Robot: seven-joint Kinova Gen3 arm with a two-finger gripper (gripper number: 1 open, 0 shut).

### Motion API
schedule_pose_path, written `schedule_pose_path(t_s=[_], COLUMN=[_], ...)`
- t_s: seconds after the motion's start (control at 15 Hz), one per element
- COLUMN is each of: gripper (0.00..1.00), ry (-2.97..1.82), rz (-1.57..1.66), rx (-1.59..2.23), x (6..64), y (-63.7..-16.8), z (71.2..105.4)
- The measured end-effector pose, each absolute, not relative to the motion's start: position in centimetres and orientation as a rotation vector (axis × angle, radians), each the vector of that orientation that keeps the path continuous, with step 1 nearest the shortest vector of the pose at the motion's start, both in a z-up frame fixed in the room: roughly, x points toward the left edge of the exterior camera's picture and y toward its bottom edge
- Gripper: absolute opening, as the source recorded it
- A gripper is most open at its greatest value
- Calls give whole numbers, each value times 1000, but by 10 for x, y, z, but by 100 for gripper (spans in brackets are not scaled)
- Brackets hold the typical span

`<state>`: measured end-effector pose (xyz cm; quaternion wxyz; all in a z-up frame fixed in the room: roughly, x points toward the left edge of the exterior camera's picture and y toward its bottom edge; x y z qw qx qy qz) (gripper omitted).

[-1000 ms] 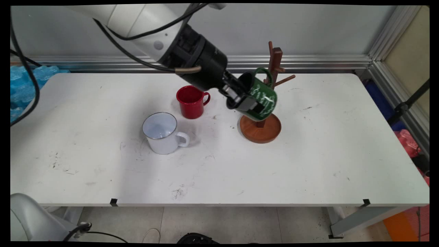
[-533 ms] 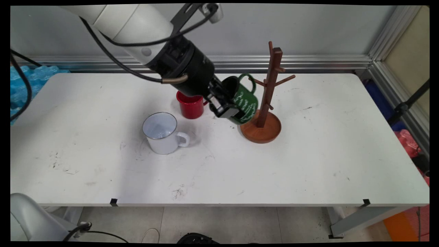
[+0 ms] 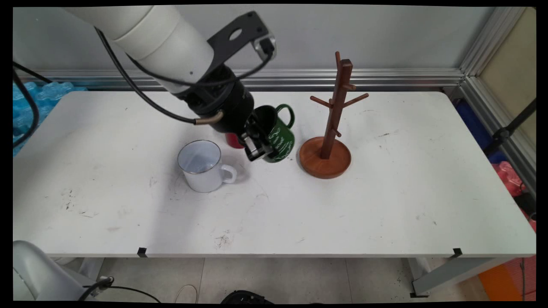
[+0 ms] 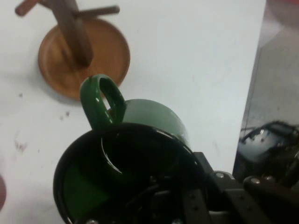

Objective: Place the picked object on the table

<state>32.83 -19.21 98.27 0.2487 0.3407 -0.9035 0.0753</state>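
White mug (image 3: 204,167): nearest the table's front of the three mugs, upright, handle to the picture's right, empty with a pale inside; it stands apart from the others.
Table (image 3: 342,214): white, scuffed with dark marks.
Gripper (image 3: 258,144): comes down from the upper left with black cables along the arm; its fingers are clamped on the rim of the green mug, one finger inside the cup and one outside, seen in both views.
Green mug (image 3: 276,133) (image 4: 140,154): held tilted, mouth turned toward the upper left, dark green inside, white markings on its side, handle pointing up and toward the stand. It hangs between the white mug and the stand; whether its base touches the table I cannot tell.
Red mug (image 3: 232,140): just behind the gripper, mostly hidden by it; only a small part shows.
Stand (image 3: 326,156) (image 4: 84,51): brown wooden mug tree with a round base and an upright post bearing short pegs, all bare; it sits just right of the green mug, apart from it.
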Motion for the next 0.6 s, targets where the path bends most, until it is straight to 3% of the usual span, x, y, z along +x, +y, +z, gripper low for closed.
schedule_pose_path(t_s=[0.6], gripper=[0], ry=[-2642], rz=[241], rx=[976], x=[318], y=[-184], z=[964])
